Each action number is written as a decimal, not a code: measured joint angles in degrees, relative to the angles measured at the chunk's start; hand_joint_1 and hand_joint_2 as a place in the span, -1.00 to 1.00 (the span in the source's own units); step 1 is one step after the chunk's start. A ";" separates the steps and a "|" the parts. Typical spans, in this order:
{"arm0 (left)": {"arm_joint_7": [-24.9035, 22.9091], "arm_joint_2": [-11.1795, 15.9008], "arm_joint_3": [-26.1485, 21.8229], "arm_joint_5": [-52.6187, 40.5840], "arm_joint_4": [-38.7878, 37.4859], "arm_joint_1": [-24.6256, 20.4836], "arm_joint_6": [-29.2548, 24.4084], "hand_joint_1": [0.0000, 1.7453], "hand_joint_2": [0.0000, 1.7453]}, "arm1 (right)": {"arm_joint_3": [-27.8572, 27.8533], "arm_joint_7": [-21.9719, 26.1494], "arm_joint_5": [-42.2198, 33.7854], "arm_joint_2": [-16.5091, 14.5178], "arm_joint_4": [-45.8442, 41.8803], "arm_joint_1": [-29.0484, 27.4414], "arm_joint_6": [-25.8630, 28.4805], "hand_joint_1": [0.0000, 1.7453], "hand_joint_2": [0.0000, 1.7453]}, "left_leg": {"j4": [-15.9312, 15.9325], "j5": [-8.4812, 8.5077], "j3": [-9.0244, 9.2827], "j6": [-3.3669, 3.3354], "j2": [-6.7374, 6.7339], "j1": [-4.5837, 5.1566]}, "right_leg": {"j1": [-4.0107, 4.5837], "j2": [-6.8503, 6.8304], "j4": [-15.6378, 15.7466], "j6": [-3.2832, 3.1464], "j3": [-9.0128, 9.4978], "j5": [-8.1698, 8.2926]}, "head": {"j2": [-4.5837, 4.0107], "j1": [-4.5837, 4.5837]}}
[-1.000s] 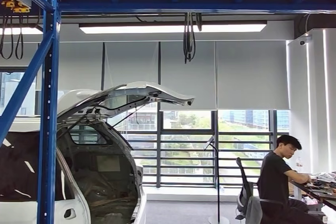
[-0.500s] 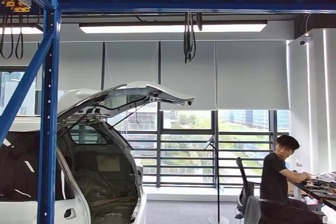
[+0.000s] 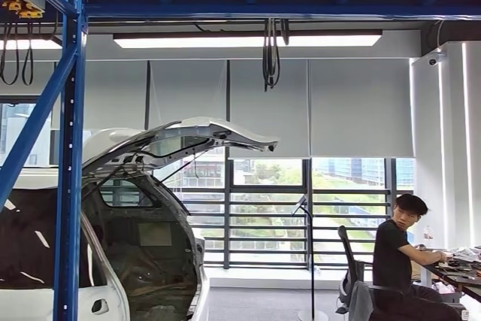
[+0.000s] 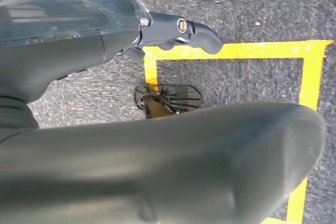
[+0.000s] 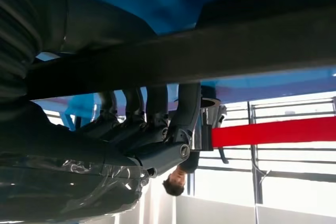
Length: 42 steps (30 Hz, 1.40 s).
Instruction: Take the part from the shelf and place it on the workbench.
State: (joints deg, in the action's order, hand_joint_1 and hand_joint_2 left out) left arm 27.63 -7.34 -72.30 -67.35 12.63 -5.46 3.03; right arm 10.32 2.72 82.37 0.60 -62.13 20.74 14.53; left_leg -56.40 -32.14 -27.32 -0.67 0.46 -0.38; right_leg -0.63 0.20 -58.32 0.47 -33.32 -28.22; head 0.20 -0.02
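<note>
R. robot hand: seen curled down onto a long dark part; fingers reaching down onto it from above, so it appears to be gripped, though the far side of the wrap is hidden.
Part: still low at the R. side, at the shelf; its ends are cut off by the frame.
L. robot hand: hung low, fingers stretched out and apart, nothing held; grey floor w/ yellow tape below it.
Beyond R. hand: a red barrier belt and windows are seen.
Ahead: blue rack upright at L., white car w/ tailgate up, seated person at a cluttered worktop at far R.
Step (judged): grasp phase; part being gripped at the shelf, not yet lifted away.
How done well: grip to be kept firm and part level while turning; its long ends to be swung clear of rack, belt and person; target worktop to be confirmed before lowering.
</note>
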 joint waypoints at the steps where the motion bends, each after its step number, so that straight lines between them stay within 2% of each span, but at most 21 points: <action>1: 0.22 0.00 0.04 0.02 0.00 0.00 0.24 -1.00 0.00 | 0.02 -0.07 0.08 0.17 -0.46 -0.40 0.20 1.00 1.00 | 0.00 0.00 0.00 0.00 0.00 0.00 | 0.00 0.00 0.00 0.00 0.01 0.00 | 0.00 0.00; 3: 0.57 0.00 0.04 0.09 0.00 0.02 0.59 -1.00 1.00 | 0.02 -0.13 0.15 0.50 -1.42 -1.18 0.48 1.00 1.00 | 0.00 0.00 0.01 0.00 0.00 0.00 | 0.00 0.00 0.00 0.00 0.01 0.00 | 0.00 0.00; 10: -1.32 -0.01 0.04 1.11 0.00 0.06 0.34 -1.00 1.00 | 0.00 0.68 -0.81 1.54 -6.74 -4.17 0.56 1.00 1.00 | 0.00 0.00 -0.01 0.00 0.00 0.00 | 0.00 0.00 0.00 0.00 -0.01 0.00 | 0.00 0.00; 16: -3.18 -0.01 -0.15 2.05 0.00 0.15 -0.09 -1.00 1.00 | -0.08 1.92 -4.24 2.35 -16.75 -7.23 -0.04 1.00 1.00 | 0.00 0.00 -0.02 0.00 0.00 0.00 | 0.00 0.00 0.00 0.00 -0.02 0.00 | 0.00 0.00; 19: -3.17 -0.01 -0.40 2.54 0.00 0.23 -0.07 -1.00 1.00 | -0.45 3.01 -7.60 2.78 -22.45 -8.81 -0.21 1.00 1.00 | 0.00 0.00 -0.02 0.00 0.00 0.00 | 0.00 0.00 0.00 0.00 -0.02 0.00 | 0.00 0.00; 23: -2.26 -0.01 -1.21 4.29 0.00 0.41 1.11 -1.00 1.00 | -1.81 4.56 -16.23 2.68 -31.97 -11.69 -0.27 1.00 1.00 | 0.00 -0.01 -0.04 -0.01 0.00 0.00 | -0.01 -0.01 0.00 0.00 -0.02 0.00 | 0.00 0.00; 26: -0.94 -0.13 -2.49 6.51 0.00 0.53 3.14 -1.00 1.00 | -3.65 7.31 -25.64 1.10 -40.41 -14.39 1.41 1.00 1.00 | 0.00 -0.02 -0.05 -0.01 0.00 0.00 | 0.00 -0.03 0.00 0.00 -0.03 -0.02 | 0.00 0.00; 29: -0.20 -0.32 -3.68 7.67 0.00 0.69 3.43 -1.00 1.00 | -5.27 12.41 -35.53 -1.73 -48.89 -17.88 2.32 1.00 1.00 | 0.01 -0.04 -0.06 0.00 0.01 -0.01 | 0.01 -0.04 0.00 0.03 -0.04 -0.05 | 0.00 0.00; 32: -0.06 -0.39 -4.56 8.26 0.00 0.75 3.00 -1.00 1.00 | -6.43 17.78 -44.63 -5.00 -55.48 -21.72 1.05 1.00 1.00 | 0.02 -0.07 -0.07 0.04 0.00 -0.03 | 0.01 -0.02 0.01 0.04 -0.04 -0.07 | 0.00 0.00; 36: -0.11 -0.40 -5.43 8.61 0.00 0.76 2.46 -1.00 1.00 | -6.91 23.16 -56.43 -7.77 -59.44 -25.45 -2.73 1.00 1.00 | 0.02 -0.08 -0.04 0.05 -0.01 -0.02 | 0.00 -0.01 0.02 0.04 0.00 -0.06 | 0.00 0.00; 39: -0.26 -0.40 -5.84 8.73 0.00 0.85 2.37 -1.00 1.00 | -7.15 25.85 -61.21 -9.35 -60.34 -27.43 -5.12 1.00 1.00 | 0.00 -0.08 0.01 0.04 0.00 0.06 | -0.11 -0.02 0.06 0.07 0.04 -0.04 | 0.00 0.00; 42: -0.50 -0.40 -5.93 8.73 0.00 0.94 2.29 -1.00 1.00 | -7.27 26.55 -61.54 -10.32 -60.63 -28.65 -5.75 1.00 1.00 | -0.03 -0.10 0.03 0.01 0.00 0.16 | -0.26 -0.02 0.06 0.10 0.05 -0.02 | 0.00 0.00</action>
State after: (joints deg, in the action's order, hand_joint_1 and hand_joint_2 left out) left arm 27.13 -7.74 -78.24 -58.62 12.63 -4.51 5.32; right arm 3.05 29.26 20.83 -9.72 -122.75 -7.91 8.78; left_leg -56.43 -32.24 -27.29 -0.65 0.46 -0.22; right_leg -0.89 0.18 -58.25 0.58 -33.26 -28.23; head 0.20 -0.02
